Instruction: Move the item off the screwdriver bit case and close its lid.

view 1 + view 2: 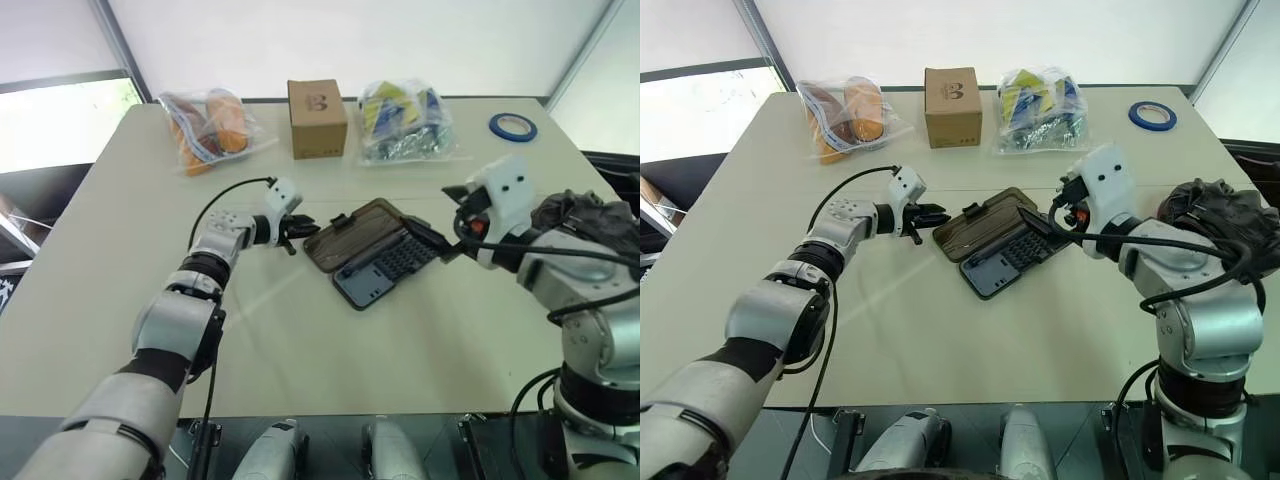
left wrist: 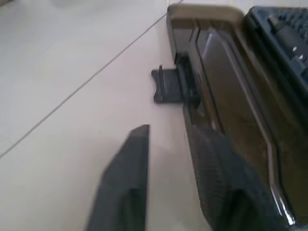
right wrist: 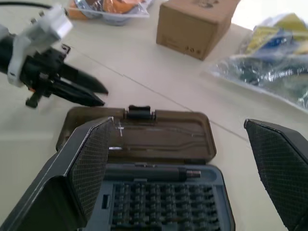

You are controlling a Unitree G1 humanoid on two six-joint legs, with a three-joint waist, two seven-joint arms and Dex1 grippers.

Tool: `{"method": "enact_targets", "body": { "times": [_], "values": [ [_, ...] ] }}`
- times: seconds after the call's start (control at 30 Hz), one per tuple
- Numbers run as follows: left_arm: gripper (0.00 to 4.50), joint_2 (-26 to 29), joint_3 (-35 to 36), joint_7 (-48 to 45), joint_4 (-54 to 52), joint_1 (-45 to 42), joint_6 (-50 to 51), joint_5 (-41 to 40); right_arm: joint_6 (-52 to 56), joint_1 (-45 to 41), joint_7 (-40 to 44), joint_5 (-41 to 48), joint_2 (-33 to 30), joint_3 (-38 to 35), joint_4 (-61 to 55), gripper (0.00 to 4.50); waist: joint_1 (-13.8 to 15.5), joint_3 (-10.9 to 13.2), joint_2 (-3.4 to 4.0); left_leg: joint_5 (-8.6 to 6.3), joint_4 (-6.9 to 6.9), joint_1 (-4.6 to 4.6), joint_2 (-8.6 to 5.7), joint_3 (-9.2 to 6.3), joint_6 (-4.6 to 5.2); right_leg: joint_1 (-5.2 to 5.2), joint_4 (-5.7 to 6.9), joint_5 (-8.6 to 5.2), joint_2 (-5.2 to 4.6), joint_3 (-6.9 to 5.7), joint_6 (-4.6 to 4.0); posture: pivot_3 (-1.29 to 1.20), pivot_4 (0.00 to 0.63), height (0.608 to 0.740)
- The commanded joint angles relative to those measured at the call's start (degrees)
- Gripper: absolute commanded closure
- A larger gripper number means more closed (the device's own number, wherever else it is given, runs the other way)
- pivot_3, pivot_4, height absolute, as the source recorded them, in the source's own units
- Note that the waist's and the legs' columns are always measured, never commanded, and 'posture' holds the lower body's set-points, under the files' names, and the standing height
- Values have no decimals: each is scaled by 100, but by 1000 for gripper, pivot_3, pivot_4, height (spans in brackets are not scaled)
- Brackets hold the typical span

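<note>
Bare table (image 1: pixel 300 340) around open case (image 1: pixel 375 265); glove (image 1: pixel 585 212) aside

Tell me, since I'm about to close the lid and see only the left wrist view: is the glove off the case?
Observer: Yes. The glove lies far to the robot's right, beside the right arm, apart from the case.
Operator: Where is the right gripper?
Observer: The right gripper is open, fingers spread wide, above the case's rows of bits.
Operator: Anything else close to the lid?
Observer: No. A cardboard box, two plastic bags and a roll of blue tape sit along the table's far edge, well away from the lid.
</note>
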Motion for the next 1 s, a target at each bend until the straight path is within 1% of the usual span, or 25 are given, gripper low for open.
{"method": "enact_targets", "body": {
  "times": [0.03,0.1,0.13,0.23,0.37,0.57,0.63,0.73,0.77,0.8,0.83,0.87,0.9,1.0],
  "values": [
    [1145,28,184,-134,-44,-114,22,4,-201,23,-198,99,72,-145,-300,0,-40,0,0,0,0,0,0,-1,0,-1,3,0,0,0,0,0,150,740],
    [115,21,239,-29,-60,-122,64,7,-269,79,-276,117,81,-134,-266,0,-78,0,0,0,-1,0,0,-3,0,-1,6,0,0,-1,0,0,150,740],
    [48,16,240,8,-61,-125,84,32,-299,96,-300,131,73,-125,-250,0,-87,0,0,0,-1,0,0,-5,0,-3,9,0,1,-1,0,0,150,740],
    [48,-28,102,171,-33,-103,107,246,-411,110,-391,157,76,-83,-171,0,-92,0,0,0,-2,1,0,-5,0,-6,20,0,0,-1,0,0,150,740],
    [48,-138,-194,493,90,-45,113,716,-525,108,-499,189,83,-45,-114,0,-80,0,0,0,2,3,-4,-6,0,-7,38,0,-1,0,0,0,150,740],
    [48,-300,-227,348,275,16,649,890,-594,216,-670,242,98,-82,-142,0,-73,-7,-3,0,3,13,-7,-9,0,-3,45,0,-3,1,0,0,150,740],
    [565,-347,-132,387,288,7,798,828,-588,256,-733,276,118,-89,-187,0,-73,-9,-3,0,2,20,-7,-7,0,2,50,0,-4,2,0,0,150,740],
    [1821,-381,-150,339,273,6,846,890,-561,305,-816,326,134,-135,-261,0,-66,-12,-4,0,2,28,-8,-8,1,9,51,0,-4,3,0,0,150,740],
    [2376,-380,-157,323,265,11,844,911,-552,319,-842,341,135,-153,-283,0,-66,-13,-7,0,2,32,-9,-8,1,13,51,0,-5,3,0,0,150,740],
    [2818,-378,-156,313,260,15,848,921,-545,332,-861,358,130,-171,-301,0,-68,-14,-8,0,2,34,-9,-8,1,15,51,0,-4,3,0,0,150,740],
    [3439,-374,-156,303,257,20,850,928,-539,347,-873,373,121,-190,-317,0,-74,-15,-9,0,2,35,-9,-7,1,15,50,0,-4,3,0,0,150,740],
    [3860,-367,-168,280,251,30,839,944,-535,363,-882,386,109,-209,-330,0,-78,-16,-9,0,3,35,-9,-6,1,15,51,0,-5,3,0,0,150,740],
    [4412,-358,-181,251,245,44,829,966,-533,379,-890,404,96,-230,-340,0,-76,-16,-9,0,2,37,-8,-4,1,15,51,0,-5,6,0,0,150,740],
    [4468,-314,-229,166,233,86,799,1035,-545,414,-917,445,81,-250,-332,0,-73,-17,-10,0,1,37,-9,-5,1,15,52,0,-5,6,0,0,150,740]
  ]
}}
